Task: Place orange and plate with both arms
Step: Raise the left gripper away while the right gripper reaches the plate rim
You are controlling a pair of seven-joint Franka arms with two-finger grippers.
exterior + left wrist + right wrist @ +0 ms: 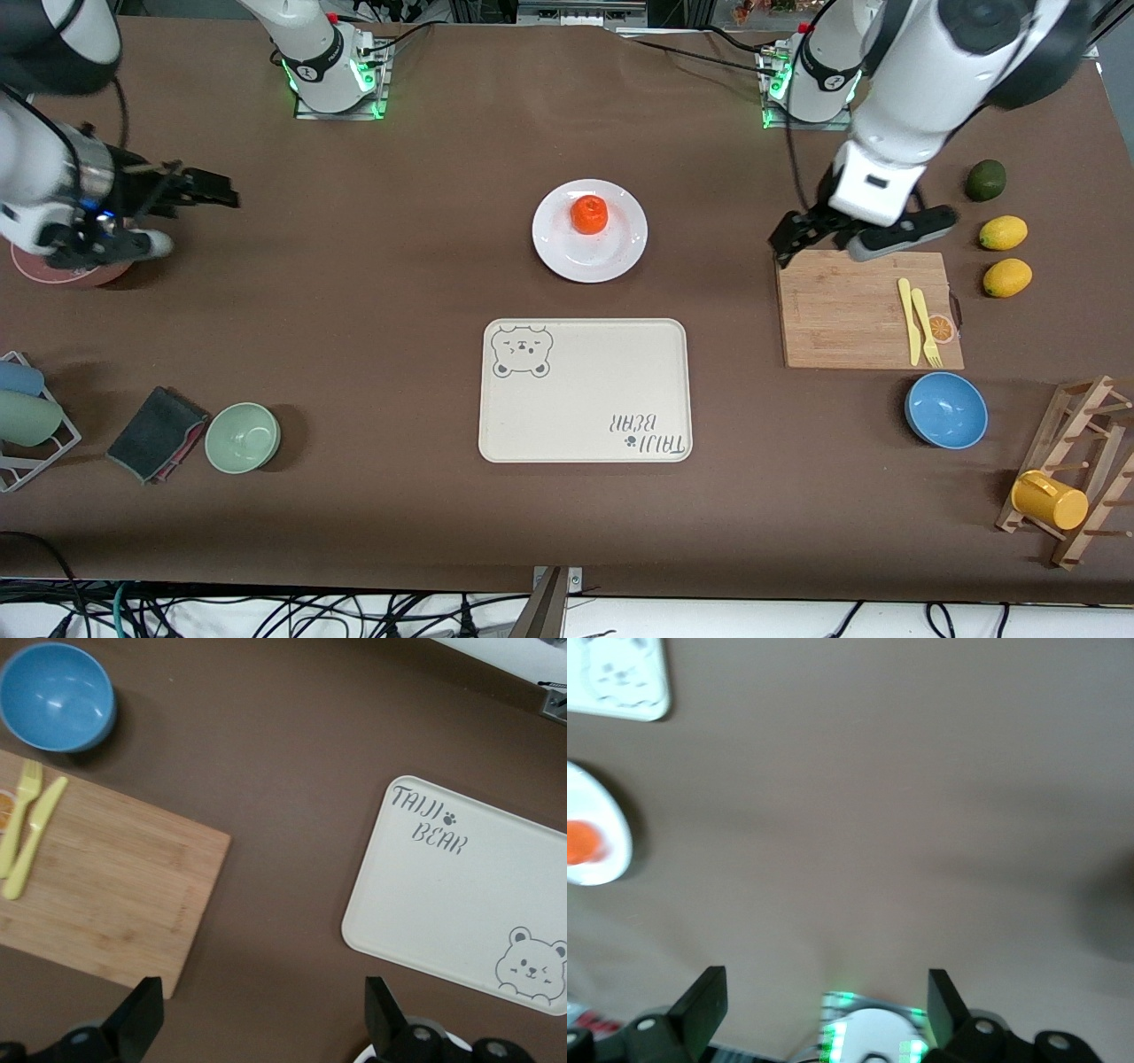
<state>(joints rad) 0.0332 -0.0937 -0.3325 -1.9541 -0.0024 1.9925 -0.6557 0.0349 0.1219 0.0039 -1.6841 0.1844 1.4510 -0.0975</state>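
The orange (588, 214) sits on the white plate (611, 252) at the table's middle, farther from the front camera than the bear-print tray (585, 390). My left gripper (802, 237) is open and empty, in the air over the corner of the wooden board (850, 310) toward the plate. My right gripper (208, 190) is open and empty, in the air near the right arm's end of the table. The right wrist view shows the plate (607, 859) with the orange (583, 842) beside its open gripper (824, 1001). The left wrist view shows its open gripper (263, 1014) at the corner of the wooden board.
The board holds a yellow fork and knife (918, 323). A blue bowl (946, 409), two lemons (1004, 233), a dark green fruit (985, 180) and a mug rack (1072, 474) are at the left arm's end. A green bowl (243, 437), a cloth (155, 434) and a pink dish (62, 270) are at the right arm's end.
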